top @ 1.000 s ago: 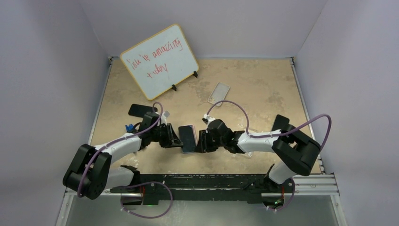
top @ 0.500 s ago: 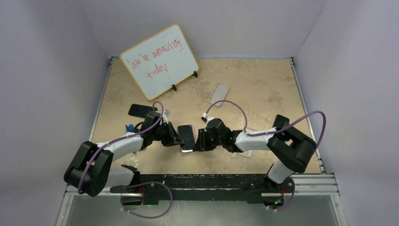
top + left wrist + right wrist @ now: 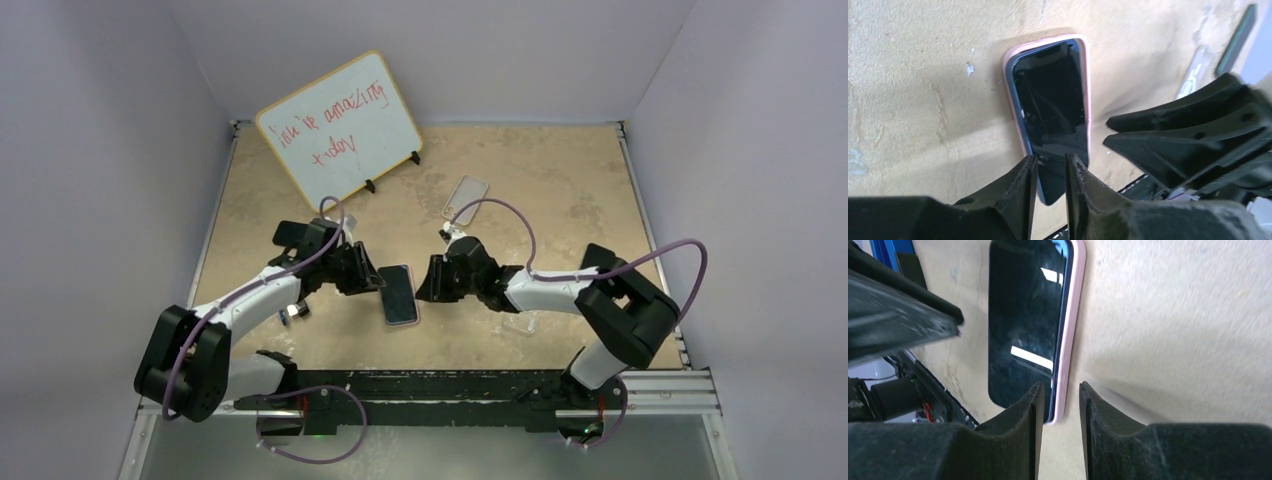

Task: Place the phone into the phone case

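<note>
Beige, stone-patterned worktop [image 3: 560,180] seen from above, with two robot arms reaching in from its near edge. A dark-screened phone [image 3: 400,296] lies flat, screen up, about midway between the left and right edges and closer to the near edge than the far one. It sits in a pink phone case [image 3: 1009,55], whose rim shows around one end and along one long side. Whether the phone is pressed fully home cannot be told.

On the phone's left side, the left gripper [image 3: 372,283] hangs just beside one end. Its two black fingers [image 3: 1018,192] stand slightly spread, with only a narrow gap and nothing pinched between them. On the phone's right side, the right gripper [image 3: 424,282] is near but apart from it. This claw is also parted by a narrow gap and holds nothing, and the case's pink edge shows below that gap.

A clear case [image 3: 466,196] lies toward the far edge, well apart from the phone. A whiteboard [image 3: 338,130] with red handwriting stands propped at the far left corner.
</note>
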`<state>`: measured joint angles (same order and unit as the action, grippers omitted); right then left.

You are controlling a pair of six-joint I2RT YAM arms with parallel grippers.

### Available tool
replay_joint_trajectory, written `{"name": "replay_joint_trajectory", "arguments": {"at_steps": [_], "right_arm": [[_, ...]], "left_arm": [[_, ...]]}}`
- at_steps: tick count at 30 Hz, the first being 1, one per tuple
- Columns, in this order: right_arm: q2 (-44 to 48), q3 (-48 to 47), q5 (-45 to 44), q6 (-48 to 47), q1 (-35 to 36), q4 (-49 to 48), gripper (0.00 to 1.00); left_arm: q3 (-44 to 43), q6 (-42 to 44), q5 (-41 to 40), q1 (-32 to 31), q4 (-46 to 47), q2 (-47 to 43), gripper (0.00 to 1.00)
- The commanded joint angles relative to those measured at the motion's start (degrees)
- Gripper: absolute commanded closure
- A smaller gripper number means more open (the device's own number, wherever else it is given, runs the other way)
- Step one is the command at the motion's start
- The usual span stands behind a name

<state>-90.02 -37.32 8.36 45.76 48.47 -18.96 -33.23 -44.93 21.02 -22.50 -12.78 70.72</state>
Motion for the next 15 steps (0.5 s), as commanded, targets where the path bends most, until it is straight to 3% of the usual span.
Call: {"name": "replay_joint_trajectory", "arguments": {"at_steps": [1, 7, 12, 15], "right_arm": [[-3.0, -4.6, 1.1, -1.9, -1.0, 0.5, 0.66], [-7.4, -7.5, 0.9, -2.3, -0.9, -0.8, 0.66], [-10.0, -7.9, 1.9, -2.3, -0.8, -2.4, 0.67], [-10.9, -7.2, 4.7, -1.6, -0.7, -6.3, 0.68]], "left_arm": [[-0.8, 3.9, 1.0, 0.3, 0.4, 3.7, 0.74], [1.3, 5.3, 4.8, 0.3, 7.0, 7.5, 0.79], [0.9, 6.2, 6.0, -0.9, 10.1, 10.1, 0.95], [1.0, 6.2, 5.5, -1.8, 10.4, 10.5, 0.96]]}}
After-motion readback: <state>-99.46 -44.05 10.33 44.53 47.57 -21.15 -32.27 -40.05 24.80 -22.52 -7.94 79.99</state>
